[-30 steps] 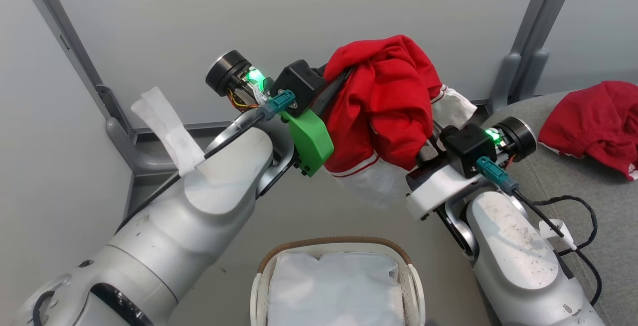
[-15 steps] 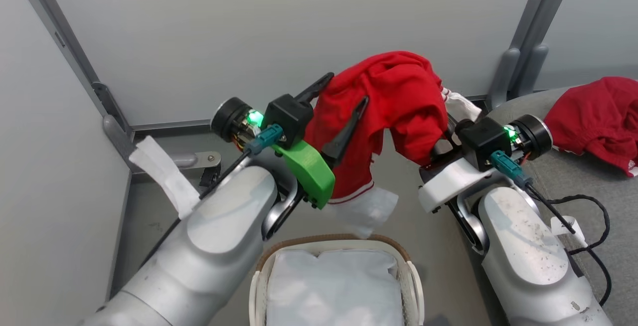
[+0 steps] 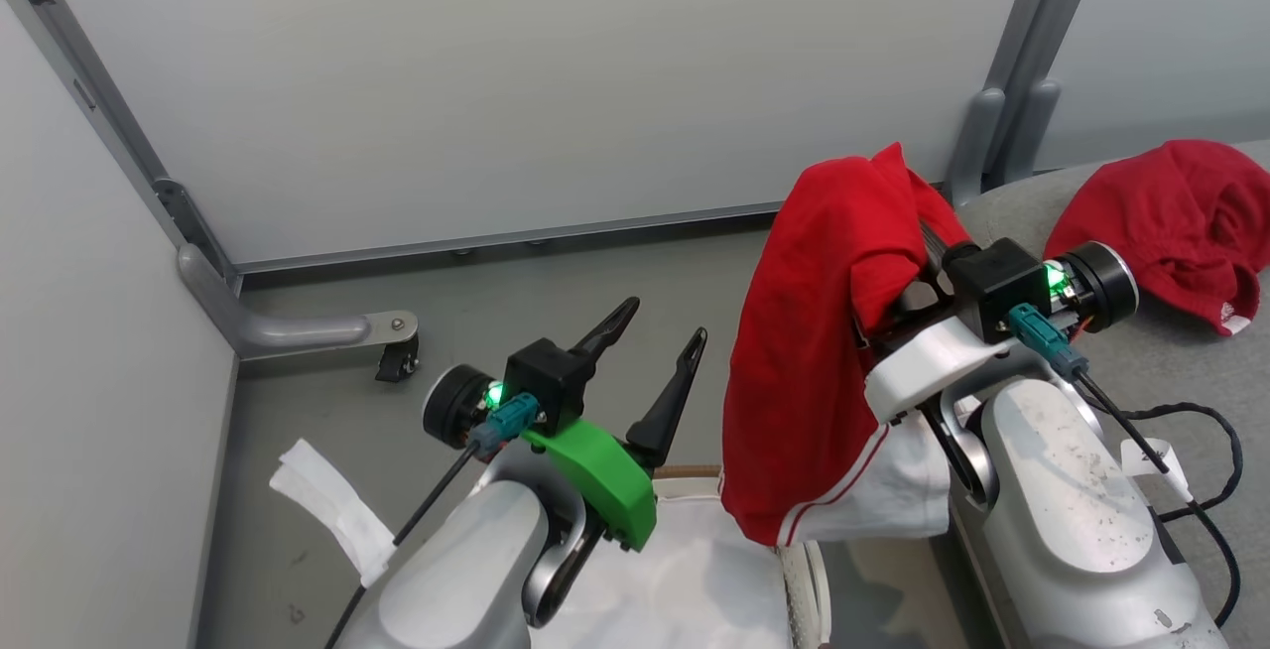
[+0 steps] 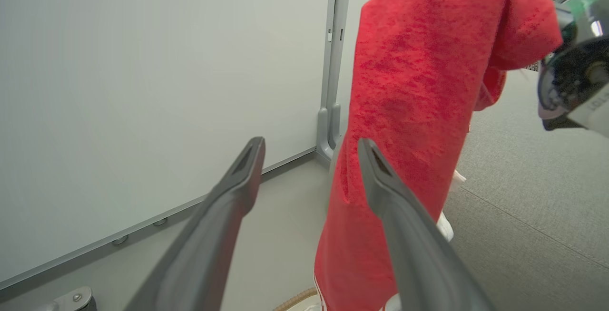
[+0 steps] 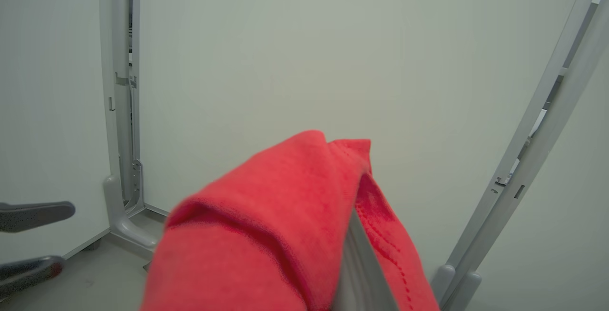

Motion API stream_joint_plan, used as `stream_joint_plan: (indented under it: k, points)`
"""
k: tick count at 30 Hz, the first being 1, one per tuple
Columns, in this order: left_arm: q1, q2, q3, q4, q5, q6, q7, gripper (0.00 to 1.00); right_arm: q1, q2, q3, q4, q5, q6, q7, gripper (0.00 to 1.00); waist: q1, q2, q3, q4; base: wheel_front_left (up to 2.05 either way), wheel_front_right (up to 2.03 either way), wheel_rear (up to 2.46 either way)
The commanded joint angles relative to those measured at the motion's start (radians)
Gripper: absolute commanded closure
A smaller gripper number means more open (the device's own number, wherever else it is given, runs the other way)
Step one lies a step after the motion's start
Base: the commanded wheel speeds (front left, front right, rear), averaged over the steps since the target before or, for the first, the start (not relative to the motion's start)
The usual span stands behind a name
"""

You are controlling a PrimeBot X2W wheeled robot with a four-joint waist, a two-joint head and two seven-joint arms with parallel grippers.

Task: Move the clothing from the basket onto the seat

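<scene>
One garment hangs above the basket; a second garment lies on the seat, further right.

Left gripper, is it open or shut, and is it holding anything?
Open and empty. In the head view the left gripper has its fingers wide apart with bare floor between; the red garment hangs beside them, untouched.

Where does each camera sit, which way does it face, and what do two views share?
Head view: on the head, looking down at the basket and sofa; shows the open left hand and the right hand.
Left wrist view: on the left wrist, facing the wall and the hanging red garment; own two fingers.
Right wrist view: on the right wrist, facing the wall; garment draped over its fingers.
Shared: every view shows the red garment.
</scene>
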Motion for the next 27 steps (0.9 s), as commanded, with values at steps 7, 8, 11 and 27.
stream_joint_plan:
  k: [7,8,11,27]
  points:
    - [0.091,-0.008,0.044,-0.012,0.050,-0.007,0.000,0.00,0.023,-0.003,-0.032,0.005,-0.017,-0.001,-0.005,1.00,0.0000,0.0000,0.002,-0.031,0.00,0.00,0.00]
    - [0.099,-0.008,0.048,-0.013,0.057,-0.008,0.000,0.00,0.024,-0.003,-0.035,0.006,-0.019,-0.001,-0.005,1.00,0.0000,0.0000,0.002,-0.038,0.00,0.00,0.00]
    - [0.112,-0.009,0.054,-0.016,0.071,-0.008,0.000,0.00,0.027,-0.004,-0.045,0.008,-0.028,-0.001,-0.005,1.00,0.0000,0.0000,0.002,-0.064,0.00,0.00,0.00]
    - [0.122,-0.009,0.053,-0.089,0.064,0.002,0.000,0.00,0.014,-0.021,-0.099,0.001,-0.070,-0.001,-0.005,1.00,0.0000,0.0000,0.045,-0.333,0.00,0.00,0.00]
